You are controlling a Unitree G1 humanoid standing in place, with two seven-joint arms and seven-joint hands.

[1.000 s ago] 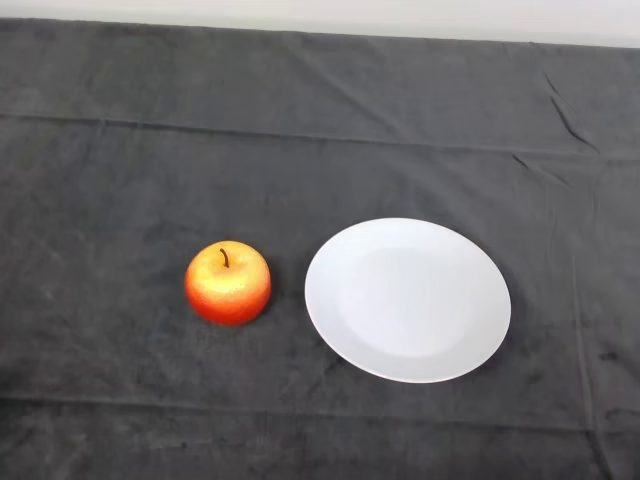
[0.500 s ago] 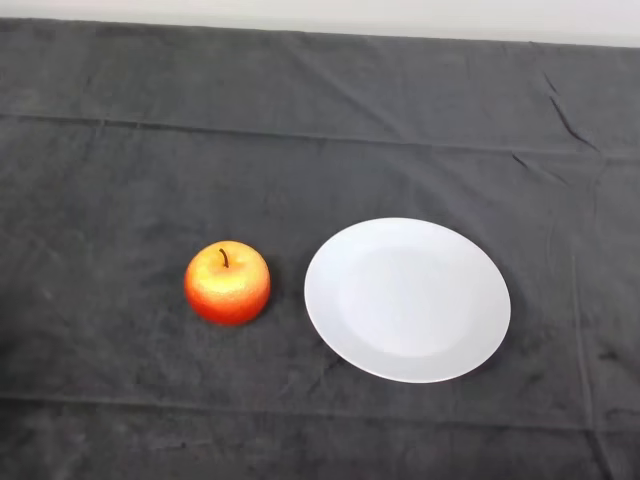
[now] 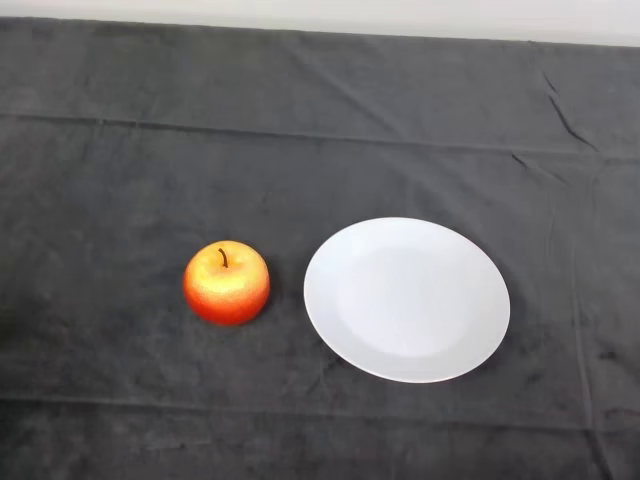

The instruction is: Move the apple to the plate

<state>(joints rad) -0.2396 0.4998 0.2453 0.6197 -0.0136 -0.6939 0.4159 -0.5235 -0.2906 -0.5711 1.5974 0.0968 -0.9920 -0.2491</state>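
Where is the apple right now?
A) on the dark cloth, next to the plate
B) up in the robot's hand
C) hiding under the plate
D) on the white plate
A: the apple sits stem-up on the dark cloth, left of the bare white plate, with a gap between them.

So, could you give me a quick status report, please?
Apple upright on cloth, left of plate, not touching. Plate bare. Nothing between them.

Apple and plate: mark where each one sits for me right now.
apple (image 3: 227, 285), head view, on its red-orange skin below the stem.
plate (image 3: 407, 300), head view, on the bare white centre.
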